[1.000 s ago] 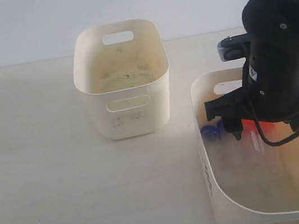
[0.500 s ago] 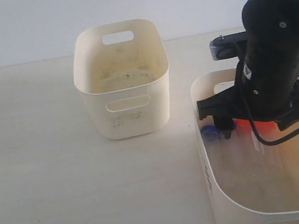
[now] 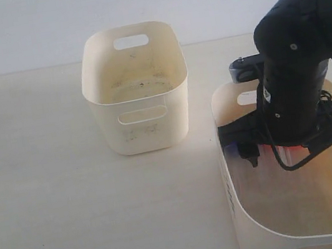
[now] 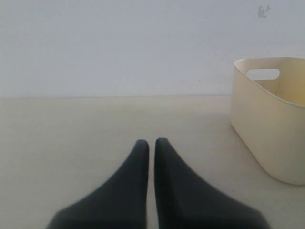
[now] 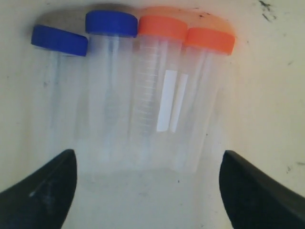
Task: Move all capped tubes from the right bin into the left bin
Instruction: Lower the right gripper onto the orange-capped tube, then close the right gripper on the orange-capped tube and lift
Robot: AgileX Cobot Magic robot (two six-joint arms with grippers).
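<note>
Low inside the wide, shallow cream plastic tub (image 3: 226, 178): the black right end effector (image 5: 148, 164), spread wide, nothing pinched. Between its tips, on the tub floor: four slim clear plastic tubes (image 5: 143, 95), two blue-capped and two orange-capped, lying side by side and touching, caps toward one wall. Well apart on the pale tabletop (image 3: 66, 210): the narrower, taller cream plastic tub (image 3: 148, 130), no tube visible inside. Near that tub, away from the work: the black left end effector (image 4: 151, 145), tips pressed together, holding nothing.

Likely trouble: closing across the whole row rather than on one tube. Probably squeezes all four together, pops the outer ones loose, or lifts a slippery bundle only to drop it on the tabletop during the carry. Also possible: smooth round plastic rolling out of a grip taken too near the cap, or tips scraping the tub floor and dragging the light tub. Better to centre on a single tube first.
</note>
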